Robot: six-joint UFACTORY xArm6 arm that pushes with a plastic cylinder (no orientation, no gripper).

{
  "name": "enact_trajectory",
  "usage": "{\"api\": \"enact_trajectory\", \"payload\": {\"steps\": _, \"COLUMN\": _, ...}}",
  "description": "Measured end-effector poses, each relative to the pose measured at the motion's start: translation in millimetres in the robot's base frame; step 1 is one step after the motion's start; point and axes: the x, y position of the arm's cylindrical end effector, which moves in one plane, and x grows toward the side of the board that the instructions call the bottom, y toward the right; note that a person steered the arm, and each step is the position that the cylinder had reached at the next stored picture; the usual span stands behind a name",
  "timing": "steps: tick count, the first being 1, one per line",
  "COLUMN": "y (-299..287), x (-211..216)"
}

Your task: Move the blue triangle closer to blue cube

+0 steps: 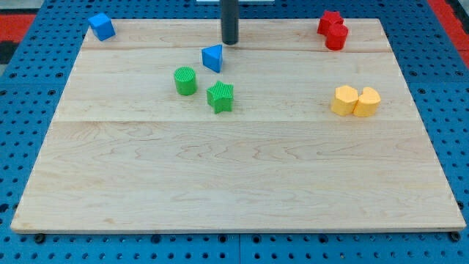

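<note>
My tip is hovering just up-right of the blue triangle; the rod is cut off at the view's top. No fingers are showing. The blue cube is sitting well apart at the surface's top-left corner.

The rod is cut off by the view's top, so only its lower length shows above my tip, which stands just beside the blue triangle on its far, right side. The two red blocks near the board's far right corner touch and overlap, so the shape of the rear one is hard to read; it may be a star. The two yellow blocks by the right edge also press together, hiding their meeting faces. The board's near corners run close to the view's bottom, and the blue pegboard beneath is cut off on every side.
</note>
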Motion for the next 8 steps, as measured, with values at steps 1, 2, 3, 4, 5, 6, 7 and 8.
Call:
{"api": "enact_trajectory", "payload": {"steps": 1, "y": 0.1, "x": 31.5}}
{"api": "enact_trajectory", "payload": {"steps": 2, "y": -8.4, "x": 40.0}}
{"api": "enact_trajectory", "payload": {"steps": 3, "y": -55.4, "x": 33.5}}
{"api": "enact_trajectory", "payload": {"steps": 4, "y": -105.1, "x": 31.2}}
{"api": "enact_trajectory", "payload": {"steps": 5, "y": -117.6, "x": 37.4}}
{"api": "enact_trajectory", "payload": {"steps": 6, "y": -132.4, "x": 48.6}}
{"api": "enact_trajectory", "payload": {"steps": 7, "y": -167.7, "x": 47.4}}
{"api": "enact_trajectory", "payload": {"steps": 8, "y": -190.2, "x": 33.2}}
